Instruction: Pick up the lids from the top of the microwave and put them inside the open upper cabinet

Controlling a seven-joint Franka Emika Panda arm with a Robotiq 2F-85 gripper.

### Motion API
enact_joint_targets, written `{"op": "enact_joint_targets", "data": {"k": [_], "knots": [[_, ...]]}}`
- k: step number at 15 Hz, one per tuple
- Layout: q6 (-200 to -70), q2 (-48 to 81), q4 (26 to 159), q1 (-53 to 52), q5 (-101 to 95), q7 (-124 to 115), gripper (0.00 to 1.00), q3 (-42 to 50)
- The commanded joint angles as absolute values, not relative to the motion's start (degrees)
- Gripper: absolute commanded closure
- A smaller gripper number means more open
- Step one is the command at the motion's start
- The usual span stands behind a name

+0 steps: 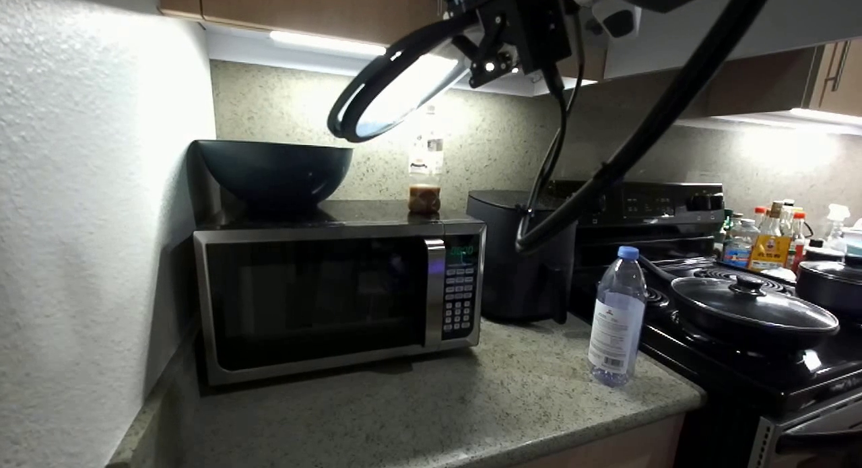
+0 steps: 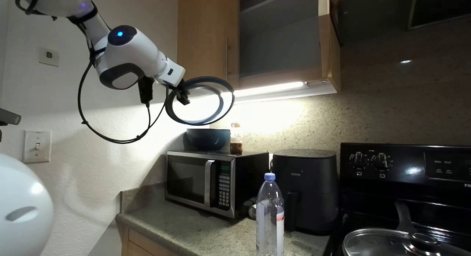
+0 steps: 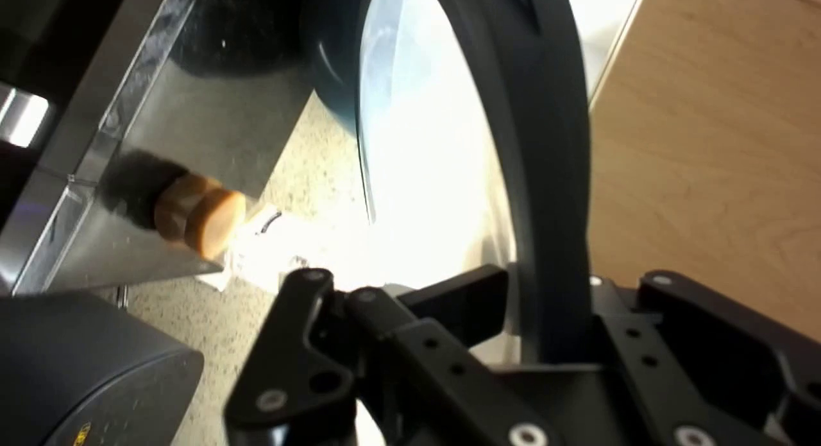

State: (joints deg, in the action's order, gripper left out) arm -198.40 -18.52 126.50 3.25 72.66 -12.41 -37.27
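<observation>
Near the lower edge of the upper cabinet, up in the air, the end effector pinches the see-through lids by their dark rims; how the rims lie against each other within the grip cannot be made out. The lids hang tilted, well apart from the silver microwave. Around the end effector in an exterior view, the lids reach toward four o'clock, the Franka Emika Panda arm runs off at ten o'clock, the cabinet rises at one o'clock and the microwave stands at six o'clock. On top of the microwave sit a deep dark blue bowl and, at three o'clock from the bowl in both exterior views, an upright clear bottle with brown contents. Just beside the microwave, also at three o'clock, a black air fryer stands on the speckled counter. An upright blue-capped plastic bottle is at four o'clock from the air fryer in an exterior view, near the counter's end. Past that end, a black coil stove carries a glass-covered frying pan, with condiment bottles grouped at about one o'clock from the pan. A white light switch sits at eight o'clock from the end effector in an exterior view.
</observation>
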Motion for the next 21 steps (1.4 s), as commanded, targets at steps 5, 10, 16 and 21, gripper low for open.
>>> {"op": "enact_joint_targets", "data": {"k": [5, 10, 16, 21], "knots": [[-198.4, -42.64, 133.65, 36.71, 85.38, -22.15, 0.98, -63.41], [-198.15, -41.42, 132.49, 38.31, 84.13, -24.22, 0.97, -66.24], [-197.83, -46.35, 135.07, 35.41, 86.9, -25.23, 0.99, -60.02], [-197.98, -56.56, 142.7, 36.52, 92.12, -24.88, 0.99, -51.69]]}}
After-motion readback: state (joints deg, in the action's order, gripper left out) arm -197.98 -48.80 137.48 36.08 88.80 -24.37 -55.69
